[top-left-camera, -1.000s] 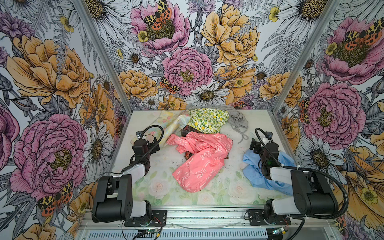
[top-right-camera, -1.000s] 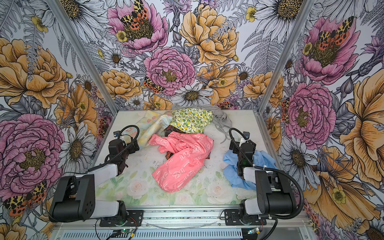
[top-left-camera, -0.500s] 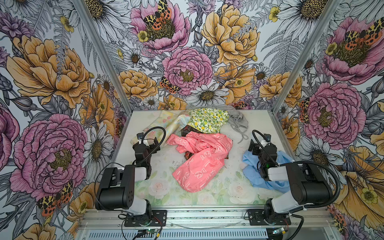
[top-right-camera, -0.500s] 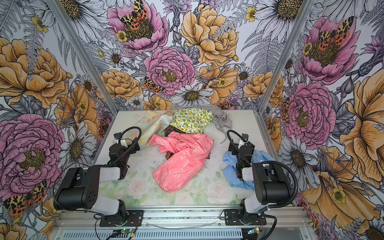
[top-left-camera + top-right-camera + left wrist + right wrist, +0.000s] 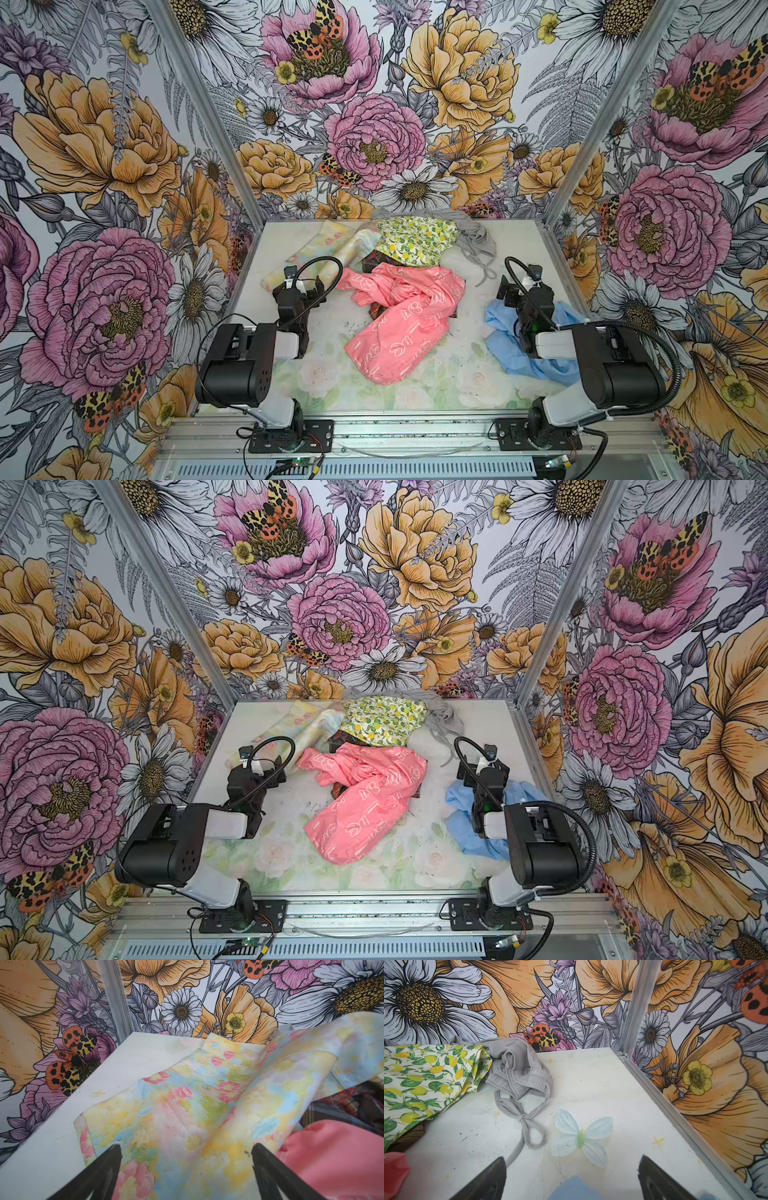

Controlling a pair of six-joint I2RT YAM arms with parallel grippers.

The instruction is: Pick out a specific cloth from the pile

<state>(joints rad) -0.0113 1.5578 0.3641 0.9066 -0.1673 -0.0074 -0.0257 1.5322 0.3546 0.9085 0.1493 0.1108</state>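
**Figure: Both grippers open; sky-blue cloth lying clear of the pile**

The table (image 5: 332,374), printed with pale roses, stood in a booth whose walls (image 5: 374,124) carried large pink and orange flowers and met at aluminium posts (image 5: 205,104). In both top views the pile (image 5: 399,291) filled the far middle. A coral-pink cloth (image 5: 395,345) reached nearest, and a lemon-print cloth (image 5: 415,241) lay beyond it. The cloth (image 5: 500,332), plain sky-blue, lay at the near right, apart from the pile and partly under your right arm (image 5: 615,365).

Your left gripper (image 5: 305,286) and right gripper (image 5: 521,291) each had its fingers spread wide and held nothing.

The left wrist view gave you detail the top views lacked: a pastel floral cloth (image 5: 187,1095) beyond the left fingers, with red-brown plaid (image 5: 342,1101) at its edge. The right wrist view showed the bow in the strings of the grey cloth (image 5: 519,1072) and a pale butterfly (image 5: 581,1136) printed on the table. A corner of the cloth showed between the right fingers. You could not tell whether they touched it.
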